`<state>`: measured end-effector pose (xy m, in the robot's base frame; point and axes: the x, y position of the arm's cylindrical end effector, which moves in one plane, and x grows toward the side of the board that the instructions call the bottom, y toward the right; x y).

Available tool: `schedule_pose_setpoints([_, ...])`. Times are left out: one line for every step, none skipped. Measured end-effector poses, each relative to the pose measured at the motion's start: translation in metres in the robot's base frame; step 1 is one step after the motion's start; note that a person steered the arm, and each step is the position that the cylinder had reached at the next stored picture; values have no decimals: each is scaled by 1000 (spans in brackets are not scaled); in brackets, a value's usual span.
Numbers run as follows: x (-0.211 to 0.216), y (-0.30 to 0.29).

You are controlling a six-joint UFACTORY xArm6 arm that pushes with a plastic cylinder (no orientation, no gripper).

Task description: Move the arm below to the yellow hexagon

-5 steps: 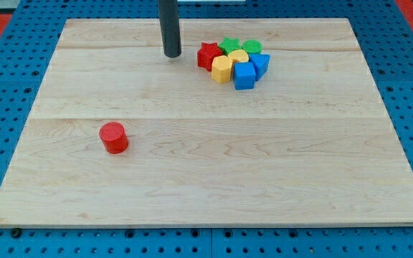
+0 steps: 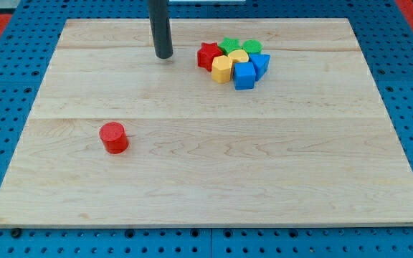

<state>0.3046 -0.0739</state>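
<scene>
On the wooden board (image 2: 206,179) I take the yellow hexagon (image 2: 221,69) as my landmark, and it sits near the view's top, a little right of centre, at the lower left of a tight cluster of blocks. Far to its left and well below it, alone on the board, stands a red cylinder (image 2: 113,137). Closer in, my tip (image 2: 163,55) rests on the wood to the left of the hexagon and slightly above it, apart from every block, with bare board between it and the cluster. There is no hand on this rig, only the dark rod, so it holds nothing. Touching the hexagon on its upper left is a red star (image 2: 207,54). Just above it lies another yellow block (image 2: 238,56), shape unclear, and behind that a green block (image 2: 228,46) and a second green block (image 2: 252,47), both partly hidden. Pressed against the hexagon's right side is a blue cube (image 2: 244,75), and beyond that, up and to the right, a blue block (image 2: 260,64) that looks wedge-shaped
</scene>
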Motion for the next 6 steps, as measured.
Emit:
schedule_pose_setpoints([59, 20])
schedule_pose_setpoints([99, 45])
schedule_pose_setpoints([99, 112])
schedule_pose_setpoints([99, 171])
schedule_pose_setpoints([101, 198])
schedule_pose_setpoints([132, 176])
